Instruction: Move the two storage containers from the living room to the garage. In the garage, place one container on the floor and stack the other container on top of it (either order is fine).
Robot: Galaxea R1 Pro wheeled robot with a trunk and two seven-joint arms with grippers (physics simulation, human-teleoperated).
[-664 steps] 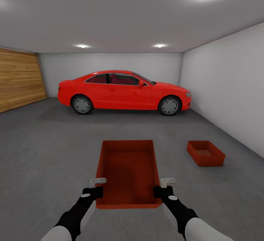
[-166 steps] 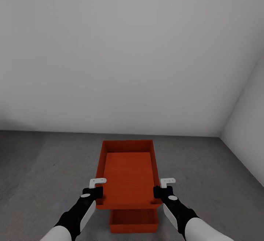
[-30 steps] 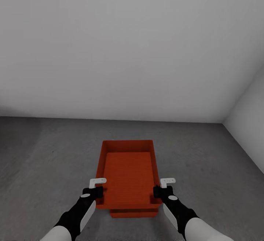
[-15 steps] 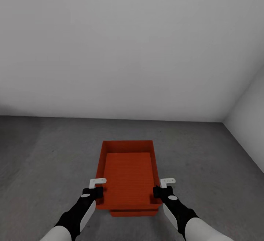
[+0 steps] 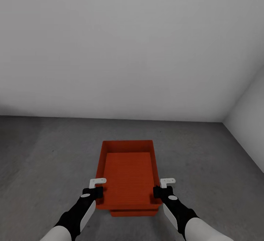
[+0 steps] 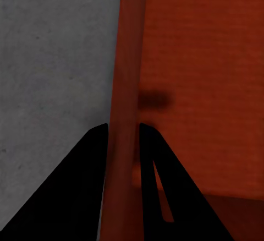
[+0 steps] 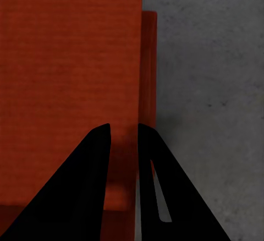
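Red containers (image 5: 128, 175): two, stacked.

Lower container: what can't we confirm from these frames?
- Lower container: in the head view the held container covers all but a thin near strip; whether they touch is unclear.
- Left gripper and right gripper: each straddles a side wall of the held bin; pad contact is too dark to see.
- Floor under the stack: hidden.
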